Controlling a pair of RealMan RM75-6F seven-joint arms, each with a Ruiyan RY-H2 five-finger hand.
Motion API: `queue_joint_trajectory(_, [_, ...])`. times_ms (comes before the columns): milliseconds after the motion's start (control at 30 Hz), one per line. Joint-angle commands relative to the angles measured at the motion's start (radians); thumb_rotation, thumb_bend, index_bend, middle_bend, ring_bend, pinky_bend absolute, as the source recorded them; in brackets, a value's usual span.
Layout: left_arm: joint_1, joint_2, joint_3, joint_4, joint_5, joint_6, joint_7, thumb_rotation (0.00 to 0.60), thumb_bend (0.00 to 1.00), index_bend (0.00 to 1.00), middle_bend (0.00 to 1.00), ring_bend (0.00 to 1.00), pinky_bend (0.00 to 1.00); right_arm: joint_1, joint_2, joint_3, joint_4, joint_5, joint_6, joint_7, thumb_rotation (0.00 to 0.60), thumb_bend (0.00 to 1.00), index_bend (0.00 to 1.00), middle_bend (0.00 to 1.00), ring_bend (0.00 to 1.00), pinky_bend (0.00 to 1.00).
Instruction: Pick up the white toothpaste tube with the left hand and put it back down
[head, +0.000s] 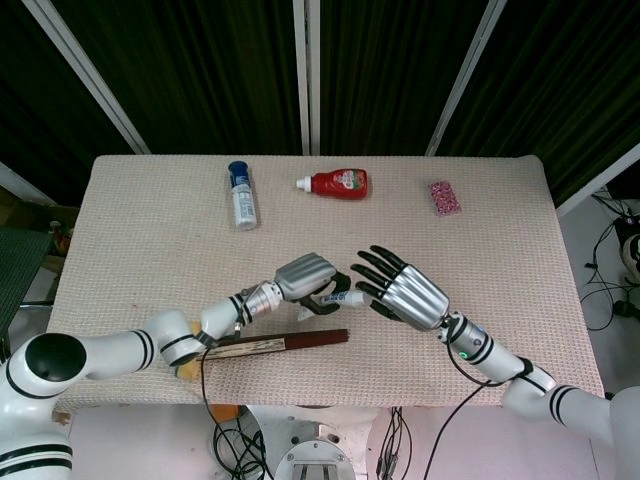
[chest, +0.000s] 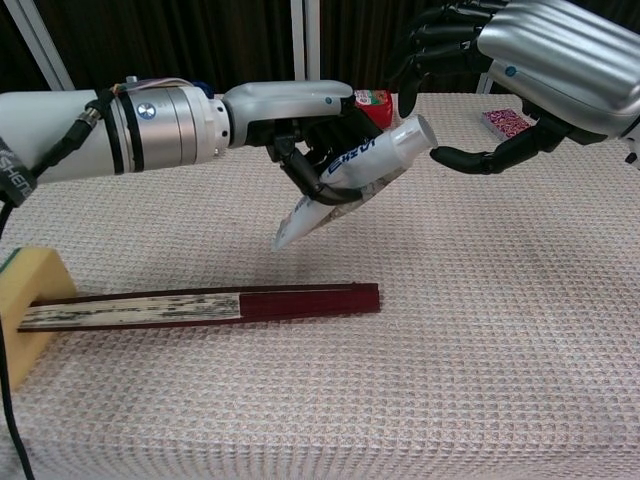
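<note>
While my left hand (chest: 305, 130) grips the toothpaste tube (chest: 352, 178) clear of the table (chest: 480, 330), cap toward my empty, spread right hand (chest: 510, 70), handing it over comes next.

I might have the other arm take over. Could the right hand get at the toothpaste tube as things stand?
Probably yes. The right hand is open beside the cap end of the toothpaste tube, nothing between them, though the left hand grips the tube's middle above the table.

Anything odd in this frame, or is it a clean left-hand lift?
Not just a left-hand lift: the right hand, fingers spread and holding nothing, hovers right at the cap end of the white toothpaste tube, which the left hand grips tilted above the table. This task involves both hands.
</note>
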Motion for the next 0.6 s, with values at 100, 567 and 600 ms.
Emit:
queue_joint_trajectory(100, [-0.002, 0.005, 0.005, 0.0, 0.001, -0.001, 0.001, 0.6, 0.83, 0.74, 0.82, 0.73, 0.85, 0.012, -0.004, -0.007, 0.007, 0.003, 0.001, 0.0, 0.6, 0.32, 0.48, 0.31, 0.15, 0.25])
queue_joint_trajectory(567, [-0.01, 0.019, 0.02, -0.009, -0.013, -0.043, 0.052, 0.6, 0.84, 0.74, 0.83, 0.73, 0.85, 0.037, 0.008, -0.032, -0.001, 0.009, -0.016, -0.023, 0.6, 0.51, 0.58, 0.36, 0.19, 0.28])
queue_joint_trajectory(600, [-0.012, 0.021, 0.021, -0.009, -0.015, -0.05, 0.061, 0.6, 0.84, 0.74, 0.83, 0.73, 0.85, 0.038, 0.01, -0.033, -0.004, 0.01, -0.018, -0.024, 0.6, 0.52, 0.58, 0.37, 0.19, 0.28])
